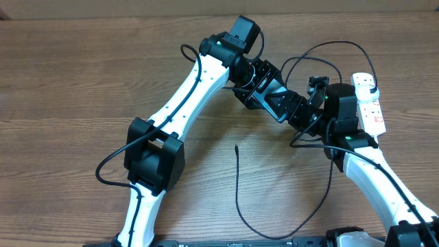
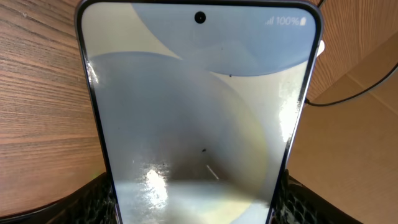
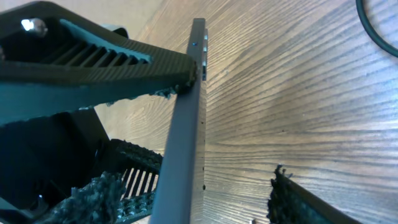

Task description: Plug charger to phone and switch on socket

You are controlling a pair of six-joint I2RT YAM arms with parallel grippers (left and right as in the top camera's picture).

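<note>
Toward the upper centre of the overhead view, the left gripper (image 1: 271,92) and right gripper (image 1: 302,113) meet. Only the left wrist view shows the phone (image 2: 199,112) face-on, its screen lit, clamped between fingers (image 2: 93,202) at the frame's bottom. The right wrist view shows it edge-on between parted fingers (image 3: 292,196). The charger (image 1: 236,178) tip lies loose at lower centre, and the socket (image 1: 374,110) sits far right.

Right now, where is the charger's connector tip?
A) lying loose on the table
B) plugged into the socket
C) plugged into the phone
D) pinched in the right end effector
A: the overhead view shows the connector tip lying on the bare wood of the table, well apart from the phone.
</note>
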